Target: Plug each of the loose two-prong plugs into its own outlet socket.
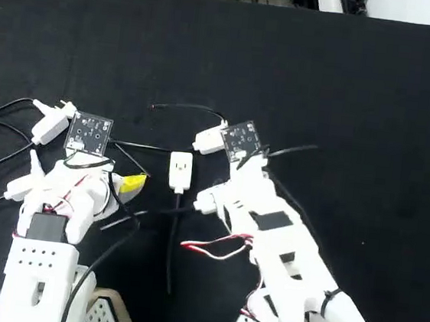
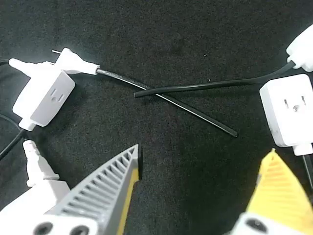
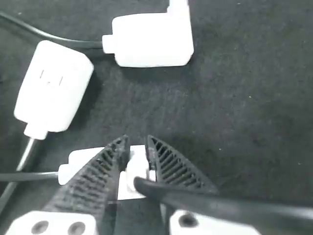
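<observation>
While left jaws gape, right jaws pinch plug (image 3: 137, 164).

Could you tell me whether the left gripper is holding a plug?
No, the left gripper is open above the black table, with nothing between its jaws.

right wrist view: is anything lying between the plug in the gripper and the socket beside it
Nothing visible. The right gripper holds the plug, and it is already at the socket. The other plug lies off to one side.
</observation>
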Controlling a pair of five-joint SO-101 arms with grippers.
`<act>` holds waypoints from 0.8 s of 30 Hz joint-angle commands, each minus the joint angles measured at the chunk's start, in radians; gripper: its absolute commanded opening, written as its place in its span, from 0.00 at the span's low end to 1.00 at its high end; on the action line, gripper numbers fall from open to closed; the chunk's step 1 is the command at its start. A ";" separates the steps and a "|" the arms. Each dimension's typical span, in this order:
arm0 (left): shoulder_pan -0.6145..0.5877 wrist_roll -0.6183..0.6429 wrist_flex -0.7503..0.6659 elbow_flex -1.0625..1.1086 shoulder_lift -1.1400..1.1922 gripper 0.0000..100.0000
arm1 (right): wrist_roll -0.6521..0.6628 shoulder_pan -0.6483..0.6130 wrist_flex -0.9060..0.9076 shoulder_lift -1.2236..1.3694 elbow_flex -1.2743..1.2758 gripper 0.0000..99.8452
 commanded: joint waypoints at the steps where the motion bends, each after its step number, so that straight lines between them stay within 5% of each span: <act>1: -0.004 -0.012 -0.015 -0.001 -0.018 0.37 | 0.008 -0.025 0.006 0.010 0.005 0.01; 7: -0.004 -0.012 -0.015 0.001 -0.017 0.37 | 0.006 0.009 0.040 0.002 -0.036 0.12; 11: -0.005 -0.012 0.002 -0.005 -0.018 0.37 | 0.006 0.018 0.275 0.001 -0.179 0.29; 14: -0.024 -0.012 0.089 -0.045 -0.020 0.37 | 0.006 -0.003 0.493 0.001 -0.314 0.33; 20: -0.246 -0.005 0.173 -0.122 -0.011 0.37 | 0.006 -0.002 0.951 0.002 -0.641 0.33; 24: -0.389 -0.011 0.206 -0.119 -0.009 0.37 | -0.003 -0.021 1.099 0.008 -0.816 0.33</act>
